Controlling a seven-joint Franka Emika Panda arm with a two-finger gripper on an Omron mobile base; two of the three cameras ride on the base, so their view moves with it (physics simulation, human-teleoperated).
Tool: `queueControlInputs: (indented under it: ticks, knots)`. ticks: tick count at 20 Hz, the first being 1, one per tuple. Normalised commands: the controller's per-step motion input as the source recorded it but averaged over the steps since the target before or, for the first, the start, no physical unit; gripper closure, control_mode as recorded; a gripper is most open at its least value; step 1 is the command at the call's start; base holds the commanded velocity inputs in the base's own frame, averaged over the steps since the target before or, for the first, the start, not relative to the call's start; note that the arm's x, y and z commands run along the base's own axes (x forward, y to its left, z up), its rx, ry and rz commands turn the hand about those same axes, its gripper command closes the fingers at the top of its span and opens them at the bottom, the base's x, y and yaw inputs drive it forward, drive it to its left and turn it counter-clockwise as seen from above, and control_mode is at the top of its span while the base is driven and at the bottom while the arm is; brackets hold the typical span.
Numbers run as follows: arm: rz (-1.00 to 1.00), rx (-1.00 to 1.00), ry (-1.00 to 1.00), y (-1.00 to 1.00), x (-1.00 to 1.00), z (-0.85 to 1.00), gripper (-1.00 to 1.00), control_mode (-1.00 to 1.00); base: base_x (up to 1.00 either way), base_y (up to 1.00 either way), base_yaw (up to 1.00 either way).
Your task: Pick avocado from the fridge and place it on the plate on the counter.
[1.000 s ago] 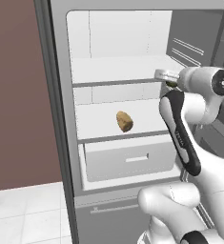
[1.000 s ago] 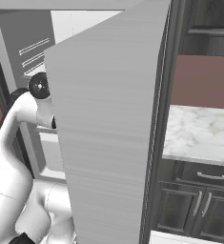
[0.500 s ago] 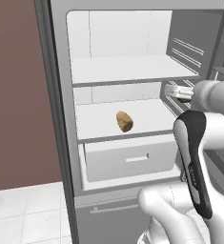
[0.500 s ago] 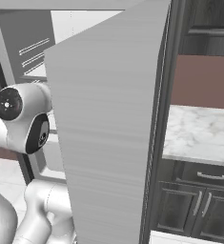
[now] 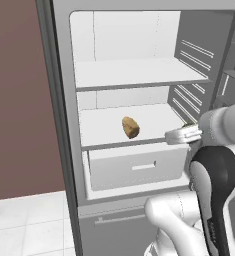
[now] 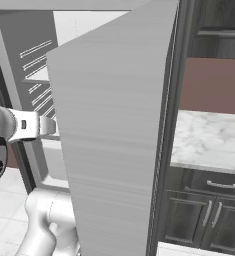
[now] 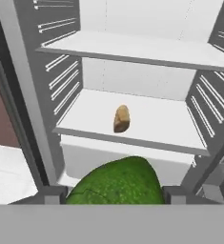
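Observation:
The avocado (image 7: 117,180), dark green and rough-skinned, sits between my fingertips (image 7: 54,194) at the bottom of the hand view. My gripper (image 7: 114,196) is shut on it. In the left base view the gripper (image 5: 172,136) hangs just in front of the open fridge (image 5: 64,125), level with the front edge of its lower shelf (image 5: 134,142). From the right base view the hand (image 6: 33,127) reaches behind the edge of the fridge door (image 6: 114,130). The marbled counter (image 6: 209,142) lies to the right of the fridge. The plate is out of view.
A tan-brown lumpy item (image 5: 131,127) lies on the lower shelf, straight ahead of the hand (image 7: 121,119). A white drawer (image 5: 139,167) sits under that shelf. The open door stands between the arm and the counter. Dark cabinets (image 6: 209,215) are below the counter.
The hand has come down from the upper shelf level to the lower shelf's front edge, drawing out of the fridge with the avocado held. The elbow has dropped and swung right.

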Motion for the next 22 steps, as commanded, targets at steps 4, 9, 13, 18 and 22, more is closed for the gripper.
queueControlInputs:
  ticks: [4, 9, 13, 18, 22]
  knots:
    - [0.23, -0.21, 0.18, 0.66, -0.24, -0.79, 1.00, -1.00, 0.00, 0.00, 0.00]
    - [0.14, -0.15, 0.07, 0.42, 0.00, -0.54, 1.00, -1.00, 0.00, 0.00, 0.00]
    - [0.00, 0.00, 0.00, 0.00, 0.00, 0.00, 1.00, -1.00, 0.00, 0.00, 0.00]
    - [0.00, -0.01, 0.04, 0.00, -0.26, -0.25, 1.00, -1.00, 0.00, 0.00, 0.00]
    - [0.00, -0.01, 0.13, 0.00, -0.23, -0.37, 1.00, -1.00, 0.00, 0.00, 0.00]
